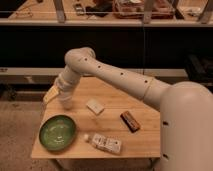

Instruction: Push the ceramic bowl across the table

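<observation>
The green ceramic bowl [57, 132] sits on the front left corner of the light wooden table [115, 105]. My white arm reaches from the right across the table to its back left part. The gripper [65, 102] hangs at the end of the arm, above the table just behind the bowl and apart from it.
A small white block [95, 106] lies mid-table. A dark brown bar [130, 121] lies to its right. A white bottle [105, 144] lies near the front edge, right of the bowl. A yellowish part of my arm is over the left edge. A dark shelf unit stands behind.
</observation>
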Available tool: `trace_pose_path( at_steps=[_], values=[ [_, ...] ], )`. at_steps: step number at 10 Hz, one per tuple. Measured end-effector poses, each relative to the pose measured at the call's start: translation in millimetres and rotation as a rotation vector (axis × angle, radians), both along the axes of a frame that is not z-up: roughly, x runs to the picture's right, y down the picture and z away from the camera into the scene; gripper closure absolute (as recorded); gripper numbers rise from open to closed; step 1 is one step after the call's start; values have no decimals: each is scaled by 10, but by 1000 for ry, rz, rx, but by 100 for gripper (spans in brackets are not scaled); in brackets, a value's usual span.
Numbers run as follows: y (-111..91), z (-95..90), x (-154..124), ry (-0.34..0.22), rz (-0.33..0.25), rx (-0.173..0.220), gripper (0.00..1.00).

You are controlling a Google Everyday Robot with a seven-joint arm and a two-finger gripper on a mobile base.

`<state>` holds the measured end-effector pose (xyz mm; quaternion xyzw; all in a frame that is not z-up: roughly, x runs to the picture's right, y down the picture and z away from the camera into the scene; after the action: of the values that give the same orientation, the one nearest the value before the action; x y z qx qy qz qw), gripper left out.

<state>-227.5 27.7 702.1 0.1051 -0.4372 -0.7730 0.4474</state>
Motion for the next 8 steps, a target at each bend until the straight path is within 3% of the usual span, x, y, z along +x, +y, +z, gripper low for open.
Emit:
trace_pose_path(
  at_steps=[6, 8],
  values=[
    [1, -6, -4, -1, 0, 0, 20],
    [85, -19, -26, 1, 2, -10, 20]
  ],
)
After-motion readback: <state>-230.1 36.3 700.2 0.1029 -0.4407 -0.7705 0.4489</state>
